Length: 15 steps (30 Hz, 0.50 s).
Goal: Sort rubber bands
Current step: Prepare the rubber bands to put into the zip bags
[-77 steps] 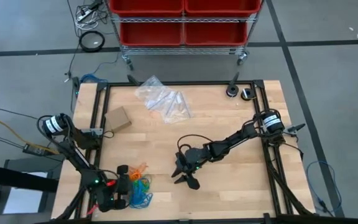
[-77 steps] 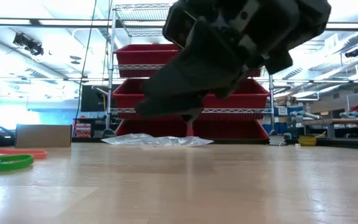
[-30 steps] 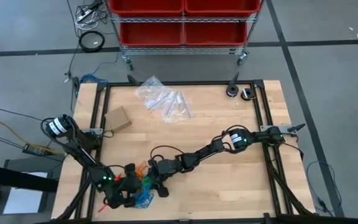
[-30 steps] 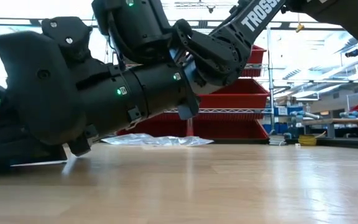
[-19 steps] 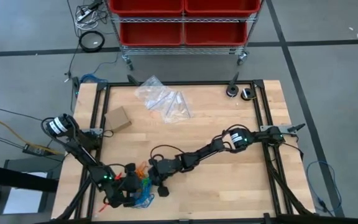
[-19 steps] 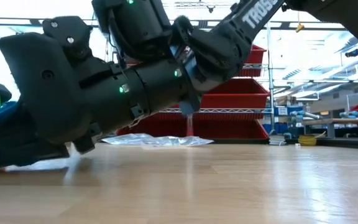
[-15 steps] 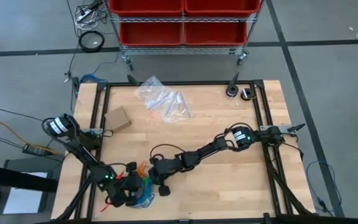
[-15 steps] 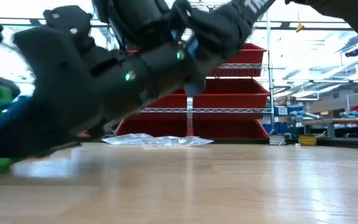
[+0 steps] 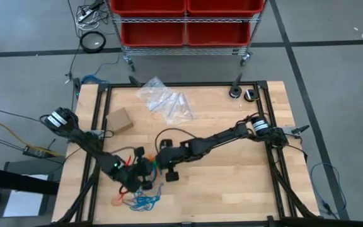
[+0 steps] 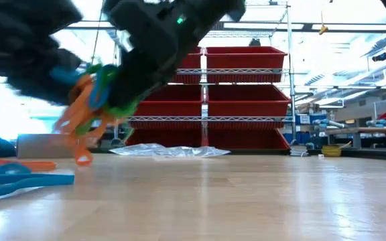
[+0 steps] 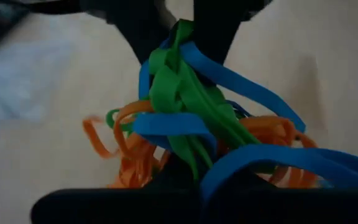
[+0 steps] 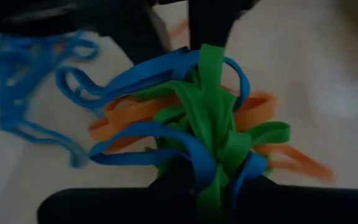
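Note:
A tangled clump of green, blue and orange rubber bands (image 9: 147, 165) hangs above the table near its front left, strung between my two grippers. My left gripper (image 9: 141, 176) comes at it from the near left. My right gripper (image 9: 159, 161) comes from the right. Both are shut on the clump (image 10: 89, 100). Several loose blue bands (image 9: 140, 200) and an orange one (image 9: 115, 202) lie flat on the table below. My left gripper (image 11: 185, 186) pinches the near end of the clump, mainly the green strands (image 11: 188, 152), between its two fingers, slanting down from the near left. The clump is lifted clear; green strands run taut to the other gripper, and blue and orange loops bulge out. My right gripper (image 12: 197, 190) pinches the opposite end of the clump at its green strands (image 12: 219, 155), between its two fingers, slanting down from the right. The bands are off the table, the green ones stretched straight toward the left gripper's fingers (image 12: 207, 25), orange loops dangling.
Clear plastic bags (image 9: 166, 102) lie at the far middle of the table, and a small cardboard box (image 9: 120, 120) sits at the far left. Two small dark things (image 9: 243, 93) stand at the far right corner. Red bins (image 10: 240, 87) fill a shelf behind the table.
Both grippers have risen from the pile and gone toward the far edge, tipping up from the table. A clump of green, blue and orange bands has come up with them, lifted clear and drawn taut between them. Several blue bands and an orange one stayed on the table.

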Each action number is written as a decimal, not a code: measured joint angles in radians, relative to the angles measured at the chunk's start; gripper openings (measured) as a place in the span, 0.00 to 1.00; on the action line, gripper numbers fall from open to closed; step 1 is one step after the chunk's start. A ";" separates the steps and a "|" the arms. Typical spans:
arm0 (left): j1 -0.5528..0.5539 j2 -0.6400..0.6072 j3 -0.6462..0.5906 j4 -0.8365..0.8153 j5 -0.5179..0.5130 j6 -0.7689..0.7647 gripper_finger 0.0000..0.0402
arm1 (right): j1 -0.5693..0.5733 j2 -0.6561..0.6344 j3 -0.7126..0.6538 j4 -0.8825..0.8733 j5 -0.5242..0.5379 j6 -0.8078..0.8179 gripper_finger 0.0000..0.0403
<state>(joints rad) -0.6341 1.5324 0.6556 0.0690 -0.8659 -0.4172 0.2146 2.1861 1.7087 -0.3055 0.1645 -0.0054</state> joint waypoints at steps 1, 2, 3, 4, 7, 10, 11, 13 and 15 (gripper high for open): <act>0.028 -0.015 0.000 0.003 -0.002 0.040 0.04 | -0.001 -0.021 -0.013 -0.014 0.042 0.011 0.01; 0.056 -0.029 0.000 0.003 -0.003 0.077 0.04 | -0.003 -0.038 -0.023 -0.024 0.085 0.022 0.01; 0.088 -0.041 0.000 0.007 0.000 0.114 0.04 | -0.007 -0.057 -0.038 -0.028 0.121 0.034 0.01; 0.124 -0.046 0.000 0.026 0.012 0.150 0.04 | -0.010 -0.079 -0.057 -0.038 0.154 0.051 0.01; 0.235 -0.048 0.000 0.110 0.093 0.274 0.04 | -0.037 -0.135 -0.117 -0.071 0.188 0.139 0.01; 0.349 -0.033 0.000 0.177 0.217 0.371 0.04 | -0.065 -0.186 -0.201 -0.065 0.188 0.233 0.01; 0.383 -0.026 0.000 0.201 0.252 0.384 0.04 | -0.070 -0.208 -0.237 -0.052 0.210 0.259 0.01; 0.449 -0.006 0.000 0.265 0.323 0.388 0.04 | -0.080 -0.254 -0.314 -0.005 0.256 0.285 0.01; 0.504 0.013 0.000 0.317 0.406 0.391 0.04 | -0.095 -0.294 -0.391 0.056 0.248 0.311 0.01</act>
<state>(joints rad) -0.1301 1.5453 0.6556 0.3862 -0.4596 -0.0266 0.1197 1.8921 1.3175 -0.2494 0.4123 0.3061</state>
